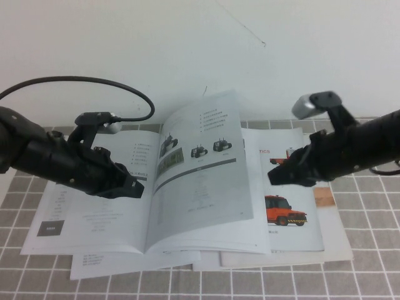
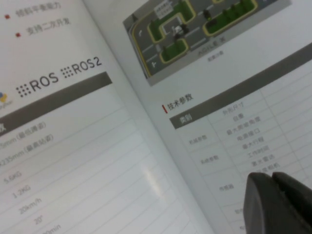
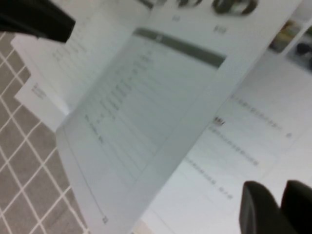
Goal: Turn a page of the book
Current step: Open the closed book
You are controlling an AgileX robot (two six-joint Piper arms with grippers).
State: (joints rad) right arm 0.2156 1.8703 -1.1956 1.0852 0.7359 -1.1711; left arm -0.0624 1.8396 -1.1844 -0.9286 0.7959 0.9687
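Note:
The book [image 1: 87, 219] lies open on the table. Its page [image 1: 200, 162], with small dark wheeled robots and a grey band, stands lifted and leans over the right-hand leaf, held by neither gripper. My left gripper [image 1: 136, 187] is shut and empty, low over the left-hand leaf by the spine. In the left wrist view its tips [image 2: 273, 181] sit close against the lifted page [image 2: 234, 97]. My right gripper [image 1: 275, 175] hovers to the right of the page, apart from it, its jaws a little open and empty. The right wrist view shows that gripper [image 3: 279, 192] and the raised page [image 3: 161, 97].
A booklet with orange trucks [image 1: 287, 209] lies under the book on the right. Plain white sheets [image 1: 125, 265] stick out below the front edge. A grey checked cloth [image 1: 362, 275] covers the table. A white wall stands behind. A black cable [image 1: 125, 87] loops over the left arm.

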